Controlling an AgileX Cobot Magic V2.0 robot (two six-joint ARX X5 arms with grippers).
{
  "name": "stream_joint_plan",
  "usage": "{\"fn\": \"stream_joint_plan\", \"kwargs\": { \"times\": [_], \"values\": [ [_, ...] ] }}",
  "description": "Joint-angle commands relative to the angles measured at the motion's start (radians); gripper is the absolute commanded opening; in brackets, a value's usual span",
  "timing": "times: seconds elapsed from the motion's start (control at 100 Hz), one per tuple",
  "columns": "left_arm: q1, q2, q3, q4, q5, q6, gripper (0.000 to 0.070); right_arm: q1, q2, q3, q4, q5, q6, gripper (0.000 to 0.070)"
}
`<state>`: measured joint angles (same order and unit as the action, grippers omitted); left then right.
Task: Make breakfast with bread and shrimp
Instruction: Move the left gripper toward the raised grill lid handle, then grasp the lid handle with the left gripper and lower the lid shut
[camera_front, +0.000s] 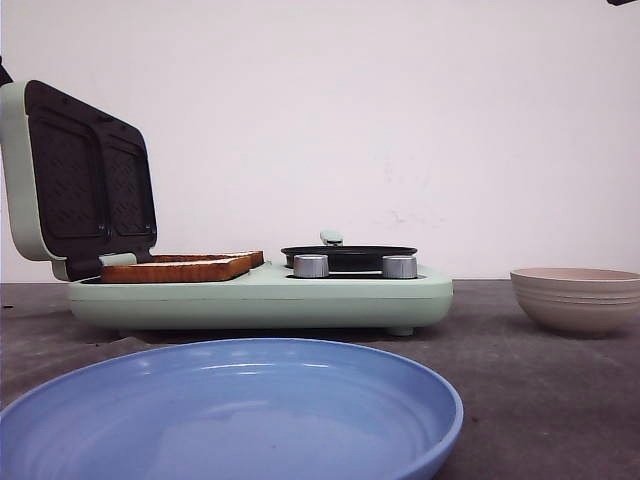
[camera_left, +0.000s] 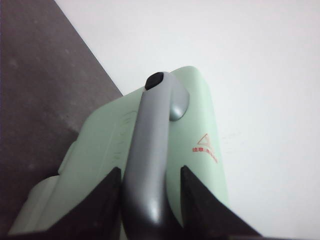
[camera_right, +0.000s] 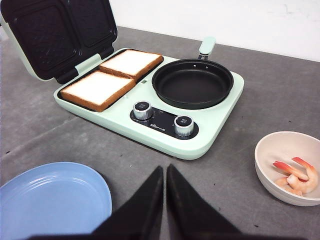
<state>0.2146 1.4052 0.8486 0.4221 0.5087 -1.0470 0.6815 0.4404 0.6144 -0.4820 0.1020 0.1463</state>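
Bread (camera_right: 114, 76): two thick square slices, pale soft crumb, orange-brown crust on all edges. Both lie flat, side by side and touching, on the lower plate of the mint-green breakfast maker (camera_right: 210, 137), whose lid stands open. In the front view they appear edge-on as one low brown slab (camera_front: 182, 267).

Shrimp (camera_right: 296, 176): a few pieces, orange-pink with pale flesh, curled, lying together inside the beige bowl (camera_right: 274, 181). The bowl stands on the table, apart from the appliance, on its knob side. From the front, the bowl wall hides the shrimp.
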Motion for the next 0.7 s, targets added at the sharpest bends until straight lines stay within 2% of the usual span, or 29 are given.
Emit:
{"fn": "stream_joint_plan", "kwargs": {
  "times": [0.0,0.41,0.69],
  "values": [
    [0.001,0.015,0.012,0.027,0.001,0.051,0.0,0.008,0.002,0.002,0.009,0.003,0.004,0.0001],
    [-0.051,0.015,0.012,0.027,0.001,0.072,0.0,0.008,0.002,0.002,0.009,0.003,0.005,0.0001],
    [-0.125,0.015,0.012,0.015,-0.008,0.125,0.0,0.008,0.002,0.002,0.009,0.003,0.007,0.0001]
  ]
}}
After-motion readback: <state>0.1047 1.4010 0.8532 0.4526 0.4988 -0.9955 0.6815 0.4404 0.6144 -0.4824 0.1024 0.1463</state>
